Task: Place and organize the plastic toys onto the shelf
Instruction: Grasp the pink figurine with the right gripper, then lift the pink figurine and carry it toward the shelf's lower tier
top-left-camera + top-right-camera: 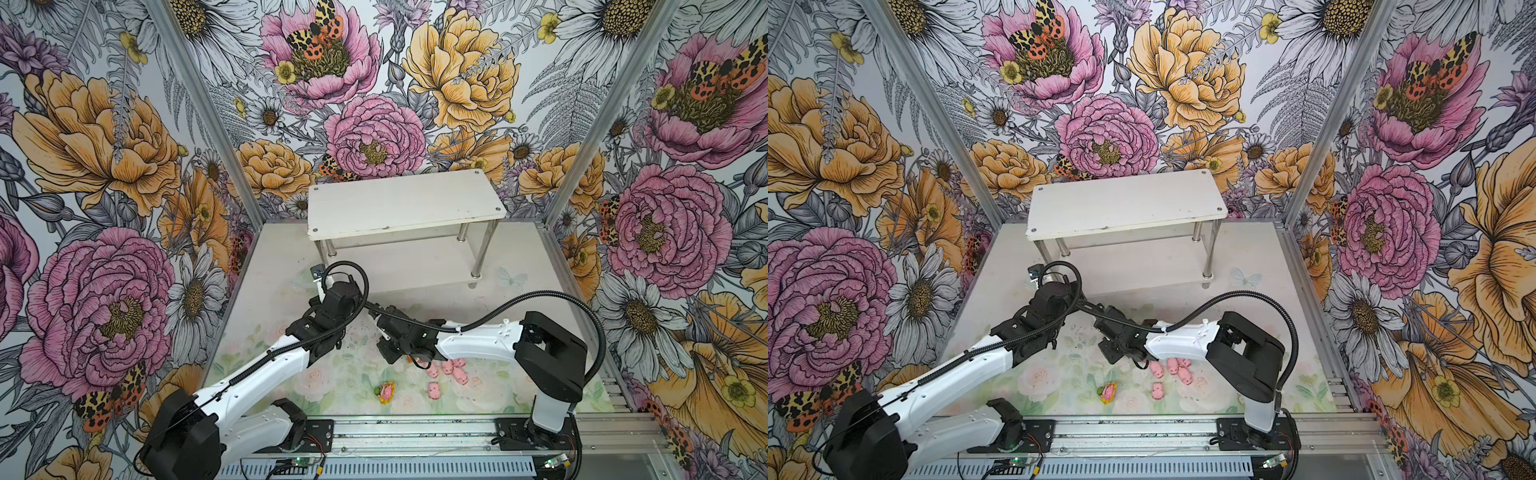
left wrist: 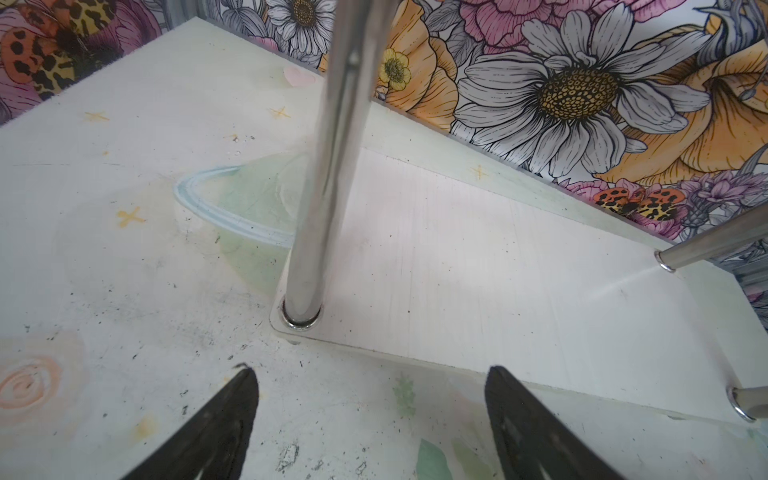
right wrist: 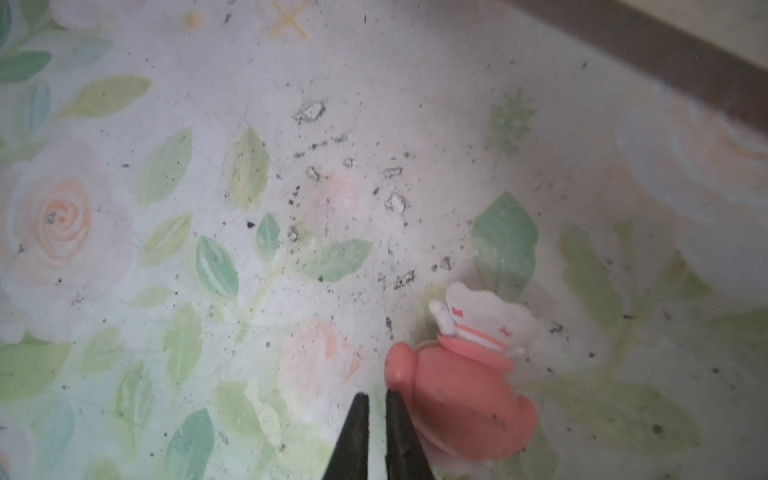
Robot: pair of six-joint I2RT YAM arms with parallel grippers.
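The white two-tier shelf (image 1: 403, 203) (image 1: 1125, 203) stands at the back of the mat, its top bare. My left gripper (image 2: 370, 374) is open and holds nothing; it sits just in front of the lower tier (image 2: 457, 270), by the front left metal leg (image 2: 328, 187). My right gripper (image 3: 376, 395) is shut with nothing between its fingers. A pink figure with a white hood (image 3: 465, 374) lies against the outer side of one finger. Several tiny pink pigs (image 1: 446, 368) (image 1: 1173, 366) lie near the right arm. The yellow sunflower figure (image 1: 385, 392) (image 1: 1108, 392) lies nearer the front.
Flowered walls enclose the mat on three sides, and a metal rail (image 1: 415, 432) runs along the front. The two wrists stand close together mid-mat, with black cables (image 1: 478, 322) looping above them. The right wrist hides the hooded figure in both top views.
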